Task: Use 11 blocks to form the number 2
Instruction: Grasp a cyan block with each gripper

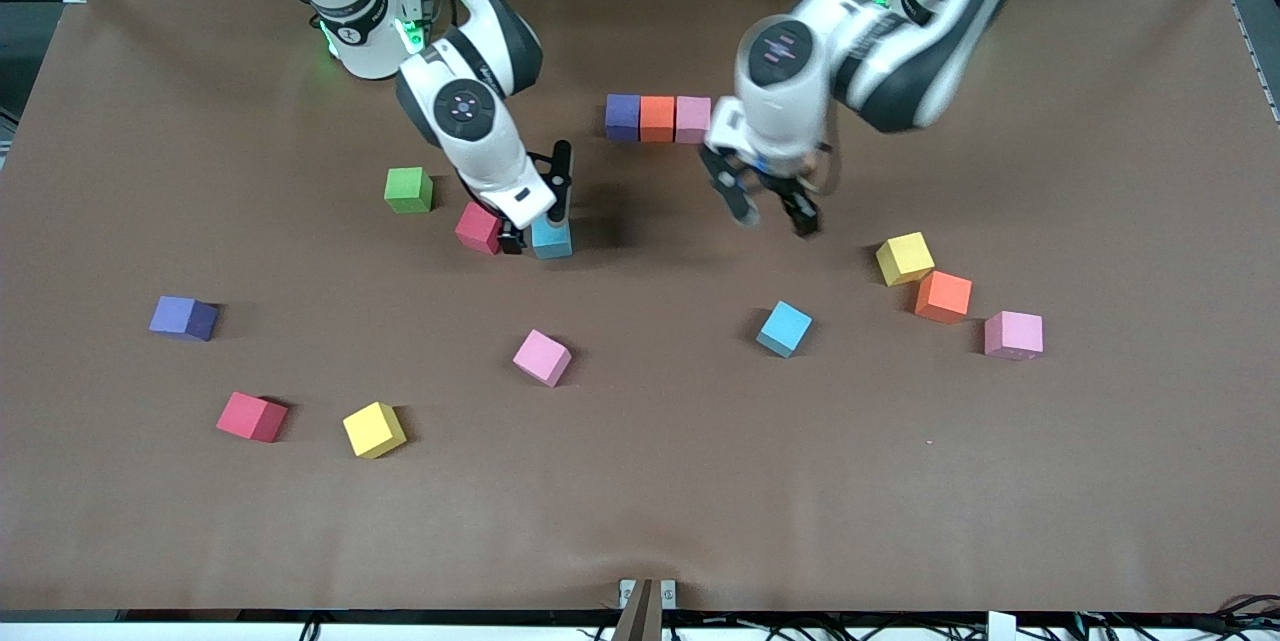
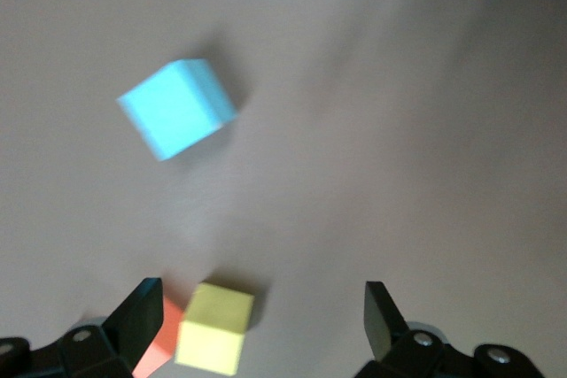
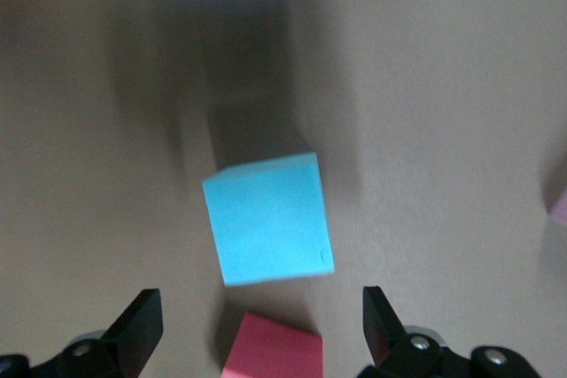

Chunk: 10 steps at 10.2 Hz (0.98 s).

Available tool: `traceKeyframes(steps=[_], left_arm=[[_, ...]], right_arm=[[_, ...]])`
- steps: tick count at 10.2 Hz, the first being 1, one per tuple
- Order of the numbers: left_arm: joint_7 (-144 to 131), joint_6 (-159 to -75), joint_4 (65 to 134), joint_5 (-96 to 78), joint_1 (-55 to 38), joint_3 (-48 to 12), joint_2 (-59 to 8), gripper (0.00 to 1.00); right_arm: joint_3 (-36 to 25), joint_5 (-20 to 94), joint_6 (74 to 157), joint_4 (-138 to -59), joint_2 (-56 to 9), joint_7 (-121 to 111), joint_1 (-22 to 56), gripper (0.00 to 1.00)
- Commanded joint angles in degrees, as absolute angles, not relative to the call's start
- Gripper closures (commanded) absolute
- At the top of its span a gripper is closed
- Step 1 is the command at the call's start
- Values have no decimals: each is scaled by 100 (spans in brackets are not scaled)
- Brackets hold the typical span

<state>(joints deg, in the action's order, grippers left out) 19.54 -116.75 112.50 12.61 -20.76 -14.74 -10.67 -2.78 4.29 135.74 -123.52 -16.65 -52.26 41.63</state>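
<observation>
I have only the top row of the number 2 [image 1: 657, 118] laid: purple, orange, pink, touching; eleven blocks remain loose on the worktop [image 1: 1100, 481]. My right gripper [image 1: 537, 224] hangs open above a light blue block [image 1: 551, 239]. My left gripper [image 1: 772, 209], open and empty, hangs just beside the row.

Brown table [image 1: 640, 521]: scattered coloured blocks [image 1: 542, 357], three-block row [image 1: 657, 118].

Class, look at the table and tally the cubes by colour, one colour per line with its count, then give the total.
Pink cubes: 3
Light blue cubes: 2
Yellow cubes: 2
Orange cubes: 2
Red cubes: 2
Purple cubes: 2
Green cube: 1
Total: 14
</observation>
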Motion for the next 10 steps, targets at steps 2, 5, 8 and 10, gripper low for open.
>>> traceKeyframes(steps=[2,5,8,10], left_arm=[[1506,-11557,10338,925,-2074,-1004,-1659,0],[355,-11847,9749,474,-2249,-738,-2344,0],[167,-12365,9624,501,-2294,-738,-2890,0],[132,-12384,9633,553,-2303,-730,-3101,0]], right_arm=[[-325,396,13561,-11901,-2170,-5308,4376,0],[-360,387,13553,-11909,-2249,-5553,4386,0],[-360,378,13518,-11909,-2259,-5660,4386,0],[-360,378,13500,-11918,-2259,-5695,4386,0]])
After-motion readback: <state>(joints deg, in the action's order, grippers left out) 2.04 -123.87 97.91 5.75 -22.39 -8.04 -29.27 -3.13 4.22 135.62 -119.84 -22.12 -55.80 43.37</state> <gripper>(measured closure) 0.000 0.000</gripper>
